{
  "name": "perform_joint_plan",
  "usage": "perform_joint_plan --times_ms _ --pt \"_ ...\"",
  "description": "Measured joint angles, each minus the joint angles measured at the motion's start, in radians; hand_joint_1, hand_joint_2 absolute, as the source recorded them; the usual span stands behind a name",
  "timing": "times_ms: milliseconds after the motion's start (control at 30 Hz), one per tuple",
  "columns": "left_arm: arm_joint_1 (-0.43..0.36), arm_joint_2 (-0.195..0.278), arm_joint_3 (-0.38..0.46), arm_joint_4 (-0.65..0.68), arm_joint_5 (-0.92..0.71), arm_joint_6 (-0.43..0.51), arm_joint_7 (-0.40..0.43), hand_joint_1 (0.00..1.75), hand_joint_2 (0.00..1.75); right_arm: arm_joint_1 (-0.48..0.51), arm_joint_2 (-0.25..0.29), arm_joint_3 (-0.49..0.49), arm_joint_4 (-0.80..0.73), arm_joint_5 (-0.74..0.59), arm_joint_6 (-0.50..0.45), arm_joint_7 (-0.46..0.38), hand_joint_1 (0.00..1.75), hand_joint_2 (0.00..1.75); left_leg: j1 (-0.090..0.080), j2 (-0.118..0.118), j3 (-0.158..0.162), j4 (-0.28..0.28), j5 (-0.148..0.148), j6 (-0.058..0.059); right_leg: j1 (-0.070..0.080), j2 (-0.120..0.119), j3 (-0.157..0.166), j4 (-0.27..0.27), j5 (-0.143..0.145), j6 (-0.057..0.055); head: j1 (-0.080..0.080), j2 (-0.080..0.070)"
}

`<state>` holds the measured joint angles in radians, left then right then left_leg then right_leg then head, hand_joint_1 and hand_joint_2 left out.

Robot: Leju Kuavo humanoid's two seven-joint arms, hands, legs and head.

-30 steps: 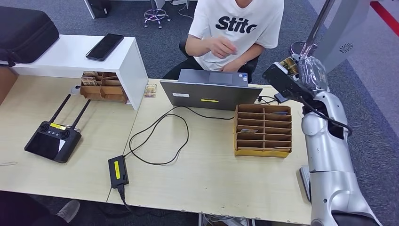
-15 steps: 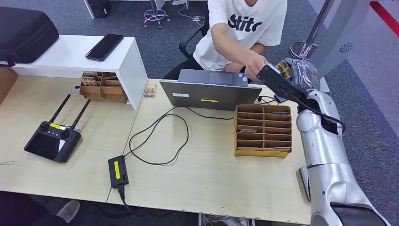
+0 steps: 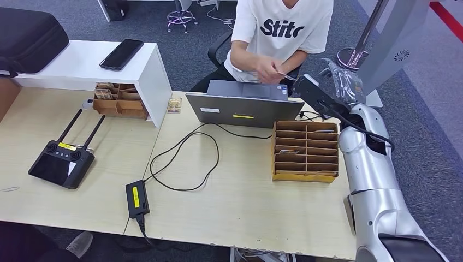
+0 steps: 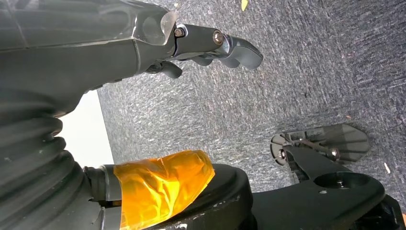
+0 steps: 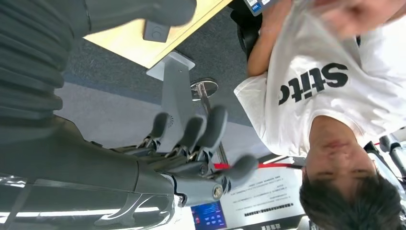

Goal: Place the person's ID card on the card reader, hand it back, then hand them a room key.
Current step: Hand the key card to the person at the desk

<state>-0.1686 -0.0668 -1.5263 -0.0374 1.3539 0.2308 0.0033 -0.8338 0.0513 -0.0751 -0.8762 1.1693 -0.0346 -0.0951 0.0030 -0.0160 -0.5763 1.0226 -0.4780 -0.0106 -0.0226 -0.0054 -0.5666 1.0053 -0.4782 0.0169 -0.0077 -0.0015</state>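
Note:
A person in a white T-shirt (image 3: 284, 30) sits behind the desk and pinches a small card (image 3: 285, 75) above the laptop. My right hand (image 3: 342, 82) is raised past the desk's far right corner, a short way to the right of that card. The right wrist view shows this hand (image 5: 191, 143) with fingers spread and nothing in them. A small grey card reader (image 3: 326, 113) lies at the desk's far right edge, also seen as the card reader (image 5: 155, 30). A cardboard slot box (image 3: 306, 176) holds a few key cards. My left hand (image 4: 210, 43) hangs over carpet, holding nothing.
An open laptop (image 3: 243, 103) stands in front of the person, its black cable (image 3: 185, 158) looping to a power brick (image 3: 136, 197). A remote controller (image 3: 61, 161) lies at the left. A white shelf (image 3: 87, 68) carries a phone (image 3: 121, 53).
The person's hand reached to my right hand, then drew back toward their chest with a card in it. My right arm shifted slightly to the left.

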Motion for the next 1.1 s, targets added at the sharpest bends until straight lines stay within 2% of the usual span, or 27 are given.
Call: perform_joint_plan --times_ms 400,567,733,867,1100 --pt "0.000 0.000 0.000 0.000 0.009 0.000 0.001 0.00 1.75 0.023 0.003 0.000 -0.080 -0.001 0.000 -0.021 0.00 1.75 0.000 0.000 0.000 0.000 0.000 0.000 0.000 0.000 0.000 0.000 0.000 0.000 0.000 0.000" --pt "0.003 0.000 0.000 0.000 0.033 0.002 -0.006 0.00 1.75 0.067 -0.001 0.001 -0.149 -0.038 0.005 -0.067 0.00 1.75 0.000 0.000 0.000 0.000 0.000 0.000 0.000 0.000 0.000 0.000 0.000 0.000 0.000 0.000" --pt "0.006 -0.002 0.000 0.000 0.072 0.006 -0.009 0.00 1.75 0.195 -0.036 0.009 -0.303 -0.098 0.011 -0.110 0.00 1.75 0.000 -0.001 0.000 0.000 0.000 0.000 0.000 -0.001 0.000 -0.001 0.000 0.000 0.000 0.000" --pt "0.008 -0.003 0.000 0.000 0.100 0.014 -0.009 0.00 1.75 0.334 -0.083 0.008 -0.431 -0.118 -0.027 -0.119 0.00 1.75 0.000 -0.001 0.000 0.000 -0.001 0.001 0.000 -0.001 0.000 -0.001 0.000 0.000 0.000 0.000" --pt "0.010 -0.006 0.000 0.000 0.140 0.023 -0.011 0.00 1.75 0.580 -0.111 -0.062 -0.606 -0.145 -0.065 -0.147 0.00 1.75 0.000 -0.001 0.000 0.000 -0.002 0.001 0.000 -0.001 0.000 -0.001 -0.001 0.000 0.000 0.000"
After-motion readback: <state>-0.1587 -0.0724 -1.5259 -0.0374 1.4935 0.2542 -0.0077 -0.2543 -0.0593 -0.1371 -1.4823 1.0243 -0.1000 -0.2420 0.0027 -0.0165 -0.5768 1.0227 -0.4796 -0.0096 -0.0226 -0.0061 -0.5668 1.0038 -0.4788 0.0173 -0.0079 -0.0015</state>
